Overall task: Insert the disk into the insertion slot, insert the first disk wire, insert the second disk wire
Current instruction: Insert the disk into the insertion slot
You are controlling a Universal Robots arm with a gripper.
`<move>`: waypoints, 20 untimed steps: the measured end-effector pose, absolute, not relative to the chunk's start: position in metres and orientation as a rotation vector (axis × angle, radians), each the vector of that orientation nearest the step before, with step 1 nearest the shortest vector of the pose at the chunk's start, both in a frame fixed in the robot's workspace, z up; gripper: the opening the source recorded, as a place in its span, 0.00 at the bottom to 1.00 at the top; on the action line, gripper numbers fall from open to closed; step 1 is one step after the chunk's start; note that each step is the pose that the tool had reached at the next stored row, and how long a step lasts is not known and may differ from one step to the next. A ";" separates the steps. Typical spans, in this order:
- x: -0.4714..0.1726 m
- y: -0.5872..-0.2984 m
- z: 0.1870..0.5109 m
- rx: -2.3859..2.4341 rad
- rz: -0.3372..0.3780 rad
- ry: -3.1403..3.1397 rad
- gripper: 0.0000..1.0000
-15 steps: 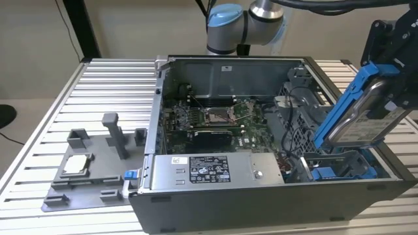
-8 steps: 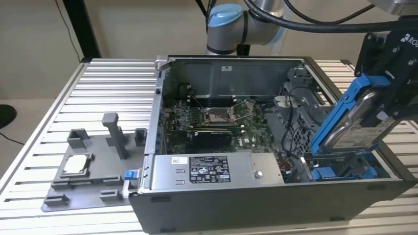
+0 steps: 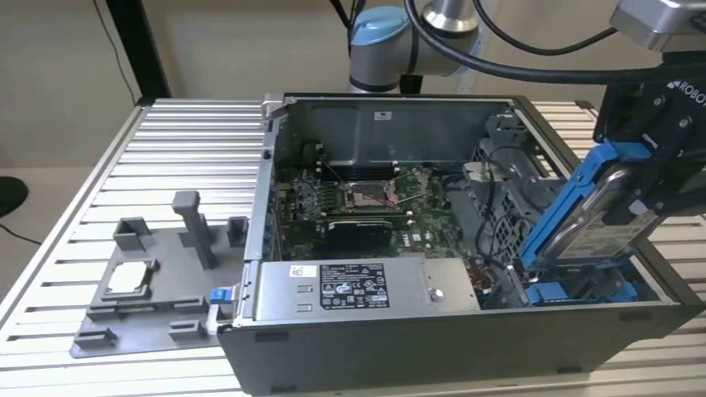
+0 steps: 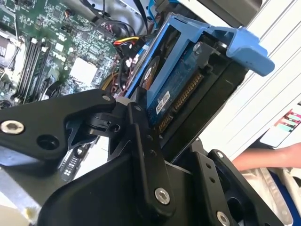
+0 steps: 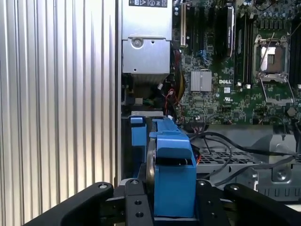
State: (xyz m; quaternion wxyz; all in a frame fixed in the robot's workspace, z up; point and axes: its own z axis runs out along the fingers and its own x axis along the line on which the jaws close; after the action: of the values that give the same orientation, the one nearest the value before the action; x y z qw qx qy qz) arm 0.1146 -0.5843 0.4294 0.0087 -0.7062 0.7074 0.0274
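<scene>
My gripper [image 3: 646,165] is shut on the disk [image 3: 590,219], a silver drive clipped in a bright blue frame. The disk hangs tilted over the right end of the open computer case [image 3: 441,339] in the exterior view, its lower end down at the blue-lined insertion slot [image 3: 574,291]. In both wrist views the black fingers [image 5: 136,207] clamp the two flat sides of the disk [image 5: 171,172] [image 4: 181,89]. The slot's blue rails [image 5: 138,134] lie just beyond the disk. Black cables [image 5: 225,143] and red and yellow wires [image 4: 126,42] lie loose in the case beside the bay.
The motherboard [image 3: 364,198] fills the case floor, with the silver power supply [image 3: 353,285] along the near wall. A grey fixture plate [image 3: 155,281] with upright posts lies on the slatted table [image 3: 165,149]. A person's hand [image 4: 270,157] is outside the case.
</scene>
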 end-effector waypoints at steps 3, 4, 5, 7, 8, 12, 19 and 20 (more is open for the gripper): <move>0.115 -0.585 0.424 -2.206 0.087 2.209 0.00; 0.116 -0.585 0.423 -2.206 0.088 2.209 0.00; 0.116 -0.586 0.421 -2.205 0.088 2.209 0.00; 0.116 -0.587 0.420 -2.204 0.090 2.209 0.00; 0.116 -0.587 0.419 -2.203 0.090 2.209 0.00; 0.117 -0.589 0.417 -2.200 0.091 2.211 0.00; 0.117 -0.589 0.415 -2.196 0.091 2.215 0.00; 0.117 -0.589 0.415 -2.196 0.092 2.215 0.00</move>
State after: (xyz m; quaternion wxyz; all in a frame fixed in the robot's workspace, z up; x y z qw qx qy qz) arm 0.1166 -0.5888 0.4150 0.0107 -0.7037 0.7098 0.0293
